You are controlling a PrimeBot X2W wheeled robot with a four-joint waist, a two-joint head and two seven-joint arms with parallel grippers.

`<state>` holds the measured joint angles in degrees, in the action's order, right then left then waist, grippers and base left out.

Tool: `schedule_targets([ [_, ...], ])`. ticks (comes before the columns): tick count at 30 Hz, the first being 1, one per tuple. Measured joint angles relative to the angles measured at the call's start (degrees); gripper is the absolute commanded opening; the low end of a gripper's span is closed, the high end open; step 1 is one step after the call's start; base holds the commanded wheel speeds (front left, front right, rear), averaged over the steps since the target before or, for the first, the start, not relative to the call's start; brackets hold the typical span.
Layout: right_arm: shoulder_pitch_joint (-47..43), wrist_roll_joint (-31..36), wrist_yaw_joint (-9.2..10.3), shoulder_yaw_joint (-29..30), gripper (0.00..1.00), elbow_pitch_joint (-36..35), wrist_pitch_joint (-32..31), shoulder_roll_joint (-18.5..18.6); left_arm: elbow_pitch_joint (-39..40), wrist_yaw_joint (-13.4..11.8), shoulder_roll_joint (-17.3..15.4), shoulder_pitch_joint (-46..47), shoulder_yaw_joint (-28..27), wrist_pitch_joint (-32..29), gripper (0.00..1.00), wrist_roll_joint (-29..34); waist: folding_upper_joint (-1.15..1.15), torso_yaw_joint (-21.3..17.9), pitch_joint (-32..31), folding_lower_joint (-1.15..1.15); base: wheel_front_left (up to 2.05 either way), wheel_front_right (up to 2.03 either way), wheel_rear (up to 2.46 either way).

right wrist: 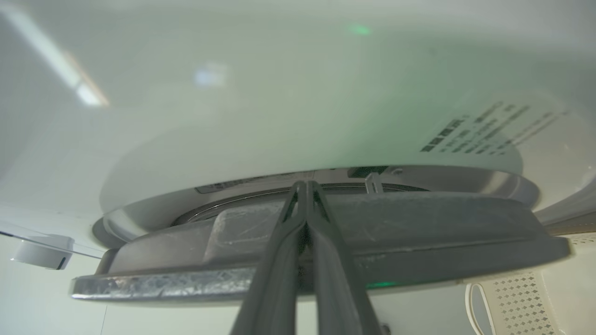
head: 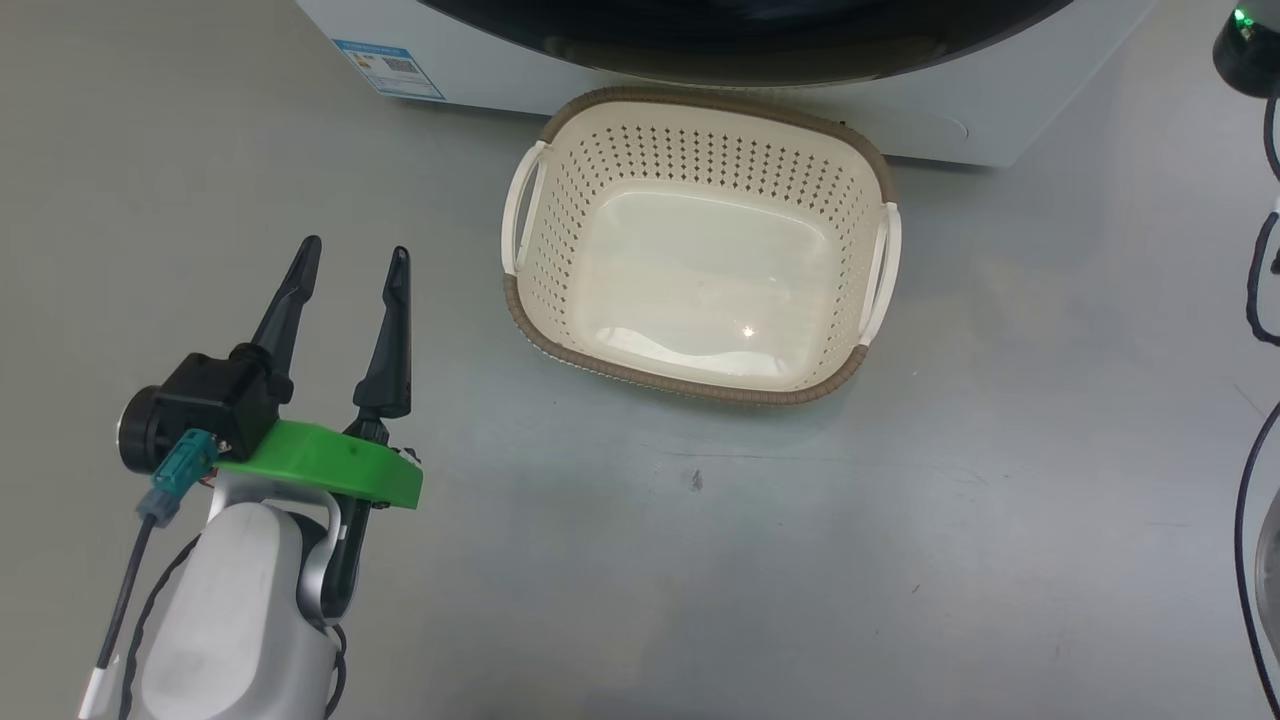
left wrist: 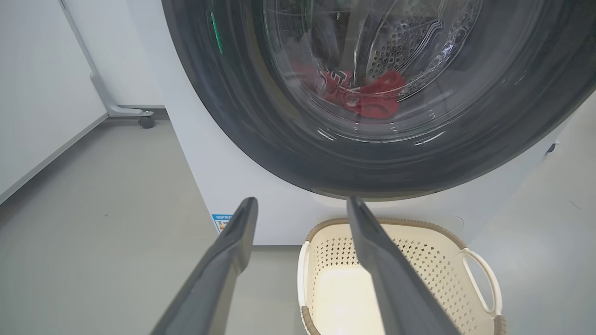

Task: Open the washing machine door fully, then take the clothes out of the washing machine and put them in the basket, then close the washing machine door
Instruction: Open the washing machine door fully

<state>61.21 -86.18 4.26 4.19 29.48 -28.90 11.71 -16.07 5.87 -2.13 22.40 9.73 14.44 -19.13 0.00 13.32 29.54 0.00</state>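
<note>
Head view, left to right: my left jaws spread, basket at centre, washer behind it.

Low on the left, my left jaws hang over the grey floor [head: 700, 560], dark fingers [head: 390, 340] well apart. Just to their right the basket [head: 560, 200] sits on the floor, its far rim close under the washing machine [head: 950, 110]. On the left wrist view, the washing machine door [left wrist: 260, 139] looms above the basket, and there are the clothes [left wrist: 368, 100], red behind the glass, down in the drum. Over on the right wrist view, my right jaws are pressed together, tips up against the door's edge.
</note>
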Motion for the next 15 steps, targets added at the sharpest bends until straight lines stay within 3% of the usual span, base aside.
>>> schedule_targets([
  [15,2.88,-0.32,0.52,-1.05,0.0,3.21,-4.95,1.6,-0.33,0.46,0.29,0.54,-0.26,0.0,1.0,0.24,0.0,0.59,0.69,0.0,0.0,0.0,0.0],
])
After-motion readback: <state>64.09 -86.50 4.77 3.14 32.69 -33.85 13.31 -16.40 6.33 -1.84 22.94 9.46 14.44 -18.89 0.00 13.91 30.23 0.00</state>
